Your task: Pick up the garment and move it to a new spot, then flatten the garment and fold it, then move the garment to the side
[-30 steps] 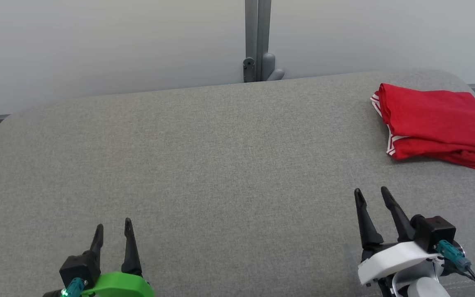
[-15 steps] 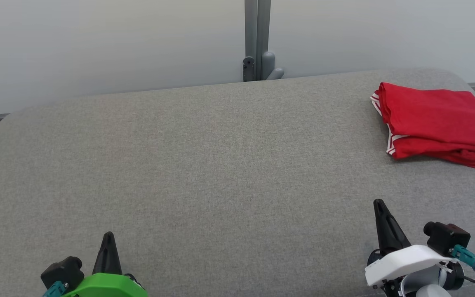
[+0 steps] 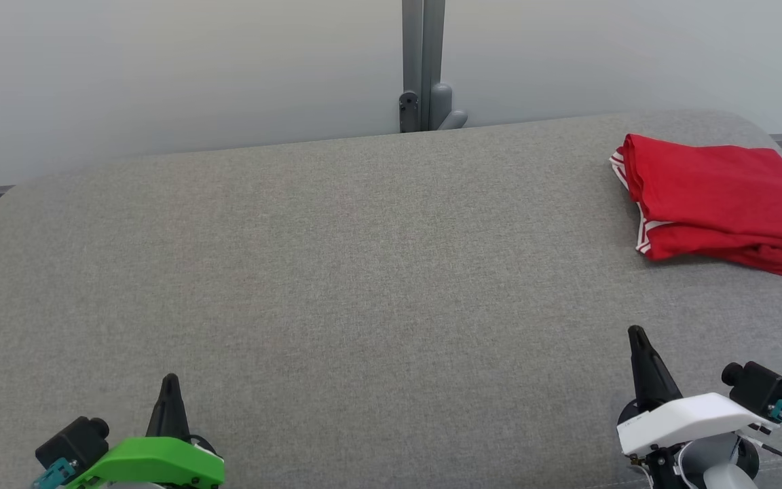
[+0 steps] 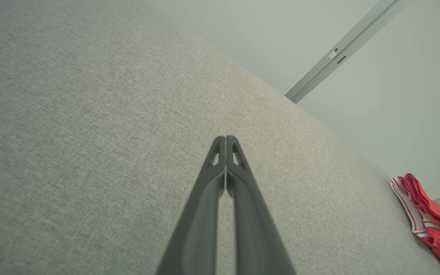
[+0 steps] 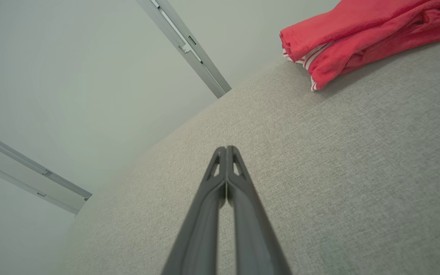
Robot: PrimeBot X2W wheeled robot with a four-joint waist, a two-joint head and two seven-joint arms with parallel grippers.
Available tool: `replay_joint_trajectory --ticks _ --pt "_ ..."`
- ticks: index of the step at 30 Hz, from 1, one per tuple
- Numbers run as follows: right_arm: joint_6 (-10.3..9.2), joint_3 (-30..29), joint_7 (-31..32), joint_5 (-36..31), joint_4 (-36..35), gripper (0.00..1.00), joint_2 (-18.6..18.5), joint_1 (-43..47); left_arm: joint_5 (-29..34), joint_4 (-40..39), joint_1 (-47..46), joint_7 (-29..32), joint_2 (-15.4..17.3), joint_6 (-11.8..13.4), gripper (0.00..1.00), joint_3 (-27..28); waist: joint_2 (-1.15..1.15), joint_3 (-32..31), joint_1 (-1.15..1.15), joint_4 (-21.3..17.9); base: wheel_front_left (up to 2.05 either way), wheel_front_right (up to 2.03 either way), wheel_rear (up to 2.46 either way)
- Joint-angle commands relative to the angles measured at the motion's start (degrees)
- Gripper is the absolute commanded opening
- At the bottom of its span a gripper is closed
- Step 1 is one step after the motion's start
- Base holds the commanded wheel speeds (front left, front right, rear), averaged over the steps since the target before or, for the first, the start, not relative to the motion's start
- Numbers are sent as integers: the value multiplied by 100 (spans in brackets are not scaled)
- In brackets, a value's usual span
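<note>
The garment (image 3: pixel 720 200) is a red cloth with white-striped trim, folded into a thick bundle at the far right of the grey table (image 3: pixel 364 272). It also shows at the right edge of the left wrist view as the garment (image 4: pixel 432 225) and at the top right of the right wrist view as the garment (image 5: pixel 357 34). My left gripper (image 3: pixel 171 380) sits near the front left edge, shut and empty, its tips pressed together (image 4: pixel 225 138). My right gripper (image 3: pixel 635 333) is at the front right, well short of the bundle, also shut on nothing (image 5: pixel 226 148).
A grey metal post (image 3: pixel 423 68) with a bracket stands against the pale wall behind the table's far edge. The table's far corners are rounded, and the garment lies close to the right one. Bare grey fabric spans the middle and left.
Both grippers went from open to shut. Both drew back toward the front edge, the left one drifting slightly left and the right one slightly right. The garment stayed put.
</note>
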Motion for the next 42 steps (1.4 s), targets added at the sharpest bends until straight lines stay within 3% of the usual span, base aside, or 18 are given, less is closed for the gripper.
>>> replay_joint_trajectory --ticks 1,42 --pt "-2 -43 55 237 -88 0 -41 -179 -240 -94 -196 57 13 -62 0 61 13 2 0 0 0 0 0" --pt "-2 -376 730 2946 -97 0 -71 -336 -2773 -207 -482 828 0 -478 0 533 31 64 0 -18 0 0 0"
